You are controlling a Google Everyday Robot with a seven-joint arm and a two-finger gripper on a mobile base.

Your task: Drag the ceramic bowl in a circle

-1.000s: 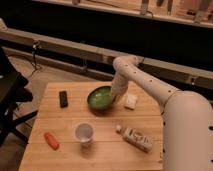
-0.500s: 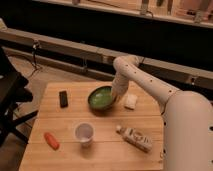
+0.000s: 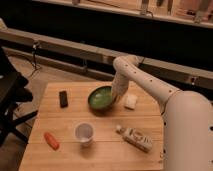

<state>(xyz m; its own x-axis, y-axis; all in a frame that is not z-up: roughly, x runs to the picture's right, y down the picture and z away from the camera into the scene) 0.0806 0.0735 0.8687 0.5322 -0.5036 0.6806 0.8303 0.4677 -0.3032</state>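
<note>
Dim room: wooden table (image 3: 75,150), dark chair (image 3: 10,95), long ledge (image 3: 65,47) behind.

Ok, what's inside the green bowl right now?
The ceramic bowl shows only its glossy green inside on the near and left parts. The gripper reaches down at its right rim, and the arm covers that side, so anything there is hidden.

Lab-like room — wooden table (image 3: 55,122), grey railings (image 3: 65,47) behind, black chair (image 3: 10,95) — end effector (image 3: 116,97) at ceramic bowl (image 3: 99,99)
</note>
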